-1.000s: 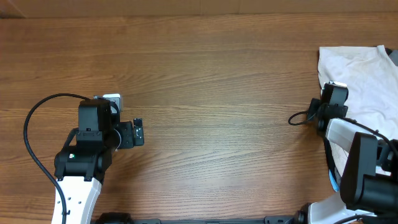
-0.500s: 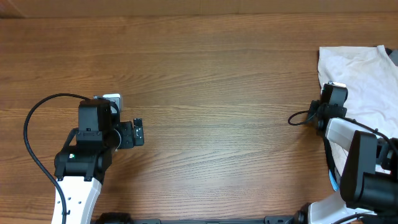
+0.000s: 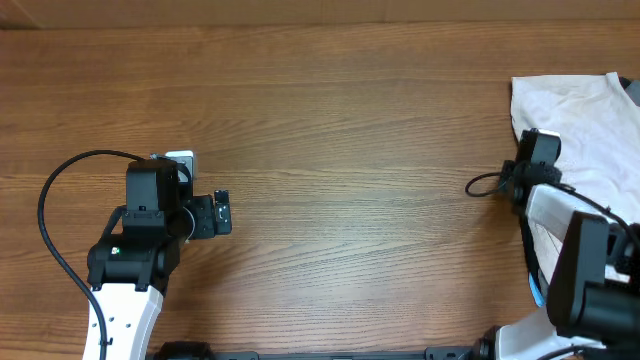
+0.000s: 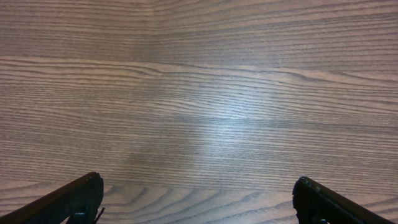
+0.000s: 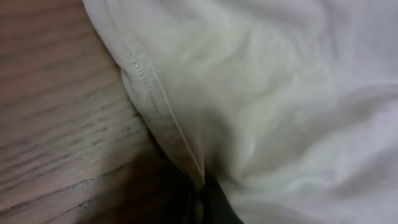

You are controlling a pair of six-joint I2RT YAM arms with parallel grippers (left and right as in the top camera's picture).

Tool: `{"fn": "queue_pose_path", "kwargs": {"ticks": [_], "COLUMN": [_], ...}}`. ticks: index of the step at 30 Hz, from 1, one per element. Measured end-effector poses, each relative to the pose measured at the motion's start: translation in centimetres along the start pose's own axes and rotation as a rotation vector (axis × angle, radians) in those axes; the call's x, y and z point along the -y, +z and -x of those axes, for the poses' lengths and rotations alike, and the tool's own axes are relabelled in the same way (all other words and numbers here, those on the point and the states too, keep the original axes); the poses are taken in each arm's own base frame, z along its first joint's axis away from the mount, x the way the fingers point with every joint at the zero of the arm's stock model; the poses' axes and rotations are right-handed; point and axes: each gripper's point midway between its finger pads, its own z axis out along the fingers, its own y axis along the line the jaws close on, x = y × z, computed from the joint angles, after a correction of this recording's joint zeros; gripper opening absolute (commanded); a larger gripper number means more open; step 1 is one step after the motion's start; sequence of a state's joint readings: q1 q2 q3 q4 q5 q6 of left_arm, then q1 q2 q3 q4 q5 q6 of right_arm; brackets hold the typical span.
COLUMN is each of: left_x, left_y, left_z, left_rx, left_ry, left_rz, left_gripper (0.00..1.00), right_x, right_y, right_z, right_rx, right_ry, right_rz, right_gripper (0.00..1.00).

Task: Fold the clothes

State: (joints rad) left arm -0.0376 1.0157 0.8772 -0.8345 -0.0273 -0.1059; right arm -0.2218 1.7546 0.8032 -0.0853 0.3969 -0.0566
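Observation:
The clothes [image 3: 585, 115] are a pale cream garment lying crumpled at the table's right edge, partly cut off by the frame. My right gripper [image 3: 541, 143] sits at their left hem. In the right wrist view the stitched hem of the clothes [image 5: 149, 93] runs down into the right gripper [image 5: 202, 202], whose dark jaws are shut on the fabric's edge. My left gripper [image 3: 223, 212] rests far off at the left side of the table. In its wrist view the left gripper [image 4: 199, 202] is open, fingertips [image 4: 81, 196] wide apart over bare wood.
The wooden table [image 3: 350, 150] fills the overhead view. A sliver of grey fabric [image 3: 633, 88] shows at the right edge behind the clothes. A black cable [image 3: 45, 205] loops beside the left arm, and a short one [image 3: 480, 187] curls by the right wrist.
The right gripper's jaws have closed onto the hem of the clothes and shifted slightly toward the fabric. The left arm has not moved.

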Motion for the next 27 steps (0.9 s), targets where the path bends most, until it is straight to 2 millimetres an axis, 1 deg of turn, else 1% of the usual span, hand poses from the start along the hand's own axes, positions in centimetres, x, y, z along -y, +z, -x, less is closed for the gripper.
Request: {"fn": "queue_pose_path", "kwargs": {"ticks": [1,3,5,6,7,9,10,12,13,16,18,21,23,24,25,26,27], "left_x": [0.0,0.0,0.0,0.0,0.0,0.0,0.0,0.0,0.0,0.0,0.0,0.0,0.0,0.1,0.1,0.1,0.1], "left_y": [0.0,0.0,0.0,0.0,0.0,0.0,0.0,0.0,0.0,0.0,0.0,0.0,0.0,0.0,0.0,0.0,0.0], "left_z": [0.0,0.0,0.0,0.0,0.0,0.0,0.0,0.0,0.0,0.0,0.0,0.1,0.3,0.5,0.5,0.7,0.8], "left_rx": [0.000,0.001,0.001,0.001,0.001,0.001,0.001,0.000,0.001,0.000,0.001,0.006,0.014,0.018,0.022,0.027,0.033], "left_ry": [0.000,0.000,0.000,0.000,0.000,0.000,0.000,0.000,0.000,0.000,0.000,0.000,0.000,0.000,-0.001,-0.001,-0.001], "left_rz": [0.000,0.000,0.000,0.000,-0.001,0.000,0.000,0.000,0.000,0.000,0.000,-0.001,-0.001,-0.002,-0.002,-0.003,-0.004], "left_gripper": [0.99,0.99,0.99,0.99,1.00,1.00,1.00,1.00,1.00,1.00,1.00,1.00,1.00,1.00,1.00,1.00,1.00], "right_x": [0.2,0.7,1.2,1.4,1.3,1.3,1.2,0.8,0.5,-0.6,-2.1,-5.9,-9.1,-11.2,-12.2,-15.0,-17.4], "right_y": [-0.3,-1.7,-3.6,-4.9,-5.9,-8.5,-9.5,-10.8,-11.1,-11.5,-12.0,-13.6,-15.2,-16.4,-17.0,-18.7,-20.5], "right_z": [0.6,2.2,4.3,5.6,6.5,8.9,9.7,10.6,10.7,9.8,9.0,8.1,7.9,8.1,8.2,8.2,8.9], "right_rx": [0.009,0.023,0.042,0.049,0.054,0.083,0.093,0.100,0.094,0.055,0.028,0.010,0.029,0.056,0.069,0.107,0.166], "right_ry": [0.005,0.009,0.018,0.021,0.021,0.032,0.036,0.035,0.031,0.008,-0.021,-0.084,-0.138,-0.163,-0.176,-0.207,-0.218], "right_rz": [-0.002,-0.003,0.013,0.034,0.058,0.125,0.155,0.204,0.223,0.268,0.313,0.429,0.511,0.558,0.577,0.643,0.692], "right_gripper": [0.04,0.04,0.03,0.04,0.04,0.04,0.04,0.04,0.04,0.04,0.04,0.04,0.04,0.04,0.04,0.04,0.04]}}
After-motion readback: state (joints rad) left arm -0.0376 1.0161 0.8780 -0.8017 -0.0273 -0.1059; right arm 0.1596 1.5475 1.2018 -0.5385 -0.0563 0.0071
